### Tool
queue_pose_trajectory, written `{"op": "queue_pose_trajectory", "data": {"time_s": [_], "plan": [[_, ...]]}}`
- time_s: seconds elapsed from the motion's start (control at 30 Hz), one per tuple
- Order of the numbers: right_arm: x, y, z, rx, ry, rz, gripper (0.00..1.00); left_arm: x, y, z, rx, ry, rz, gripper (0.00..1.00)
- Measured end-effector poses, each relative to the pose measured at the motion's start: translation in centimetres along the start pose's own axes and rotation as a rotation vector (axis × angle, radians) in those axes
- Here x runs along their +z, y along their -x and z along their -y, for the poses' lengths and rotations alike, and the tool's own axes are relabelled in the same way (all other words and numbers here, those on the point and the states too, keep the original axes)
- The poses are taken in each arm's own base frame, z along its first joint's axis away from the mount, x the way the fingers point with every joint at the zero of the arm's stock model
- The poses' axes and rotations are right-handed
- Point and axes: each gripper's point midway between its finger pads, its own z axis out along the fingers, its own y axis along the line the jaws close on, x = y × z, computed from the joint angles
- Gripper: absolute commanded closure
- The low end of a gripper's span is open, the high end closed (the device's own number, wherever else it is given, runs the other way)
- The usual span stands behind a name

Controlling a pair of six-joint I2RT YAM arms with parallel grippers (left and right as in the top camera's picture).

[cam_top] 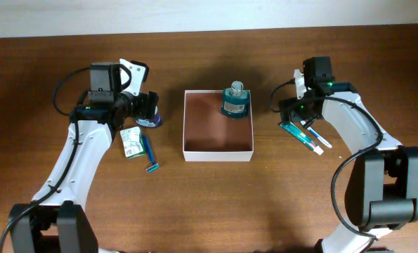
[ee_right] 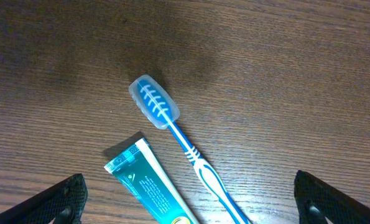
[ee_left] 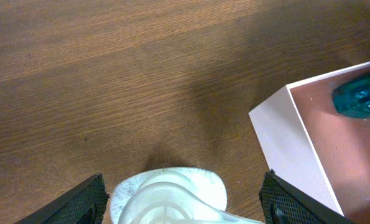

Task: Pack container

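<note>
The container [cam_top: 209,133], a square white-walled box with a reddish-brown floor, sits mid-table; its near corner [ee_left: 284,143] shows in the left wrist view. A teal glass bottle [cam_top: 234,100] stands in its far right corner. My left gripper [cam_top: 149,109] hovers just left of the box, part shut, its fingers [ee_left: 79,202] on either side of a white translucent rounded item [ee_left: 169,199]. My right gripper [cam_top: 301,107] is open to the right of the box, above a capped blue toothbrush [ee_right: 185,146] and a teal toothpaste tube [ee_right: 150,186] lying between its fingers [ee_right: 337,202].
A green packet [cam_top: 131,142] and a blue razor [cam_top: 151,154] lie on the wood near the left arm. The toothpaste [cam_top: 298,133] and toothbrush [cam_top: 319,138] lie side by side right of the box.
</note>
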Motion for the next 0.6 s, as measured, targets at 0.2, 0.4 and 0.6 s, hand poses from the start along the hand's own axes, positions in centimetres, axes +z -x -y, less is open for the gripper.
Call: {"op": "queue_pose_trajectory", "data": {"time_s": [0.2,0.4,0.6], "plan": [[0.0,0.0,0.0,0.0,0.0,0.0,0.01,0.56,-0.4,-0.03,-0.013,-0.003,-0.015,0.21],[0.0,0.0,0.0,0.0,0.0,0.0,0.01,0.59,-0.18,-0.15,-0.036,0.003,-0.006,0.2],[0.0,0.0,0.0,0.0,0.0,0.0,0.01,0.59,0.12,-0.26,-0.051,0.008,0.006,0.19]]}}
